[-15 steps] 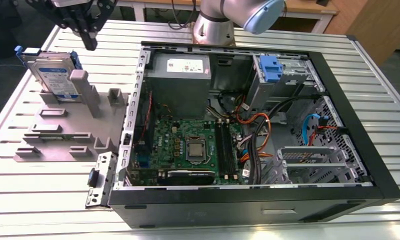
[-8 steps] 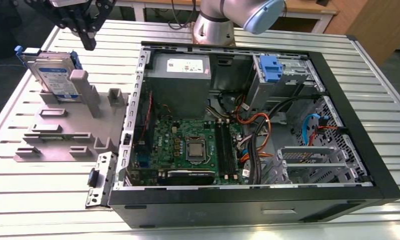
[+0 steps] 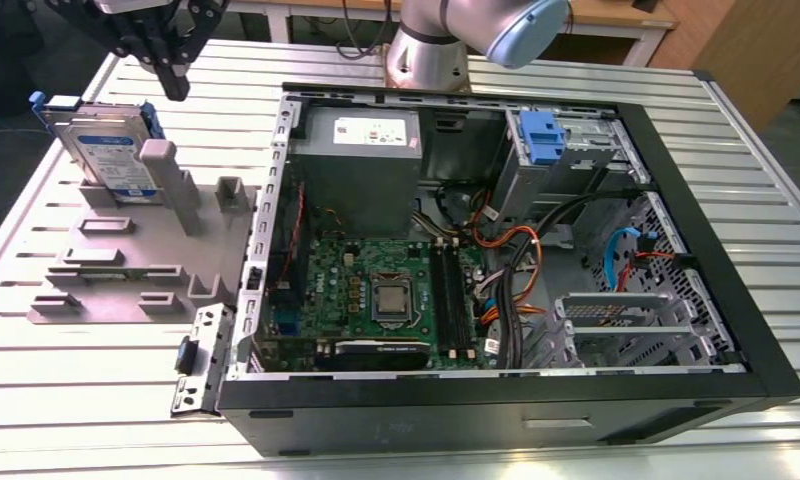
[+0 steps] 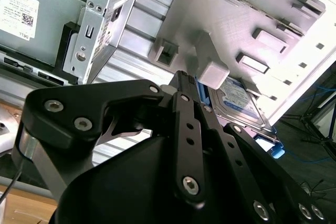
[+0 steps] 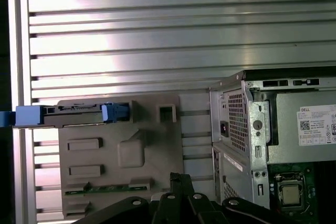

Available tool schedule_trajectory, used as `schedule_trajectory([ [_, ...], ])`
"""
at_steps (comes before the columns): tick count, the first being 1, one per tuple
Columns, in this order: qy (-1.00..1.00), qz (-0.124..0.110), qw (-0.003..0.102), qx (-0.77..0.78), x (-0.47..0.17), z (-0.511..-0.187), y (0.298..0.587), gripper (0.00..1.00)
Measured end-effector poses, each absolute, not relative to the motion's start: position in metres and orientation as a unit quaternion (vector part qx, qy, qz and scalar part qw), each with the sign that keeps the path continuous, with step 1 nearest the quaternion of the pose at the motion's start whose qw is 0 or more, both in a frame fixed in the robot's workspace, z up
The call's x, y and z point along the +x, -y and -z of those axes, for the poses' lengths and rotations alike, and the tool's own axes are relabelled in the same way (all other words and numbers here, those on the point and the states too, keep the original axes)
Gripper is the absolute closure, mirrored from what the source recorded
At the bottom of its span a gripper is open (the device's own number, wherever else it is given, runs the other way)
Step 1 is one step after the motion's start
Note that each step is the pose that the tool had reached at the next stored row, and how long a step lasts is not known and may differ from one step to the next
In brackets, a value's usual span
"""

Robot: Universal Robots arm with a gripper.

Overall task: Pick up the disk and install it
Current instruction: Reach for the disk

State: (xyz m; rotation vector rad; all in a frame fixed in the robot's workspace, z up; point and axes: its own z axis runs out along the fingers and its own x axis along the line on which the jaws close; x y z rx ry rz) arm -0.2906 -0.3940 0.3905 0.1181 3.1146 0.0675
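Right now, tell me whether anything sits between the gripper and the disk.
Nothing visible does: the gripper hangs in open air above and beside the disk, which stands on edge in the grey holder.

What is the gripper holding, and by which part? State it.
Nothing. The gripper is shut and empty, away from the disk, which stands in the grey holder.

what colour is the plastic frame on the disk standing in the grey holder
Blue. The frame along the disk shows best in the first wrist view.

Open black computer case (image 3: 507, 398) lies on slatted table (image 3: 760, 130); grey holder plate (image 3: 133, 250) beside it.
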Motion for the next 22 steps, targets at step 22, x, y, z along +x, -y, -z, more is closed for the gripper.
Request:
schedule_trajectory([
  [22, -0.999, -0.022, 0.012, 0.038, -0.2956, -0.3899, 0.39, 0.89],
])
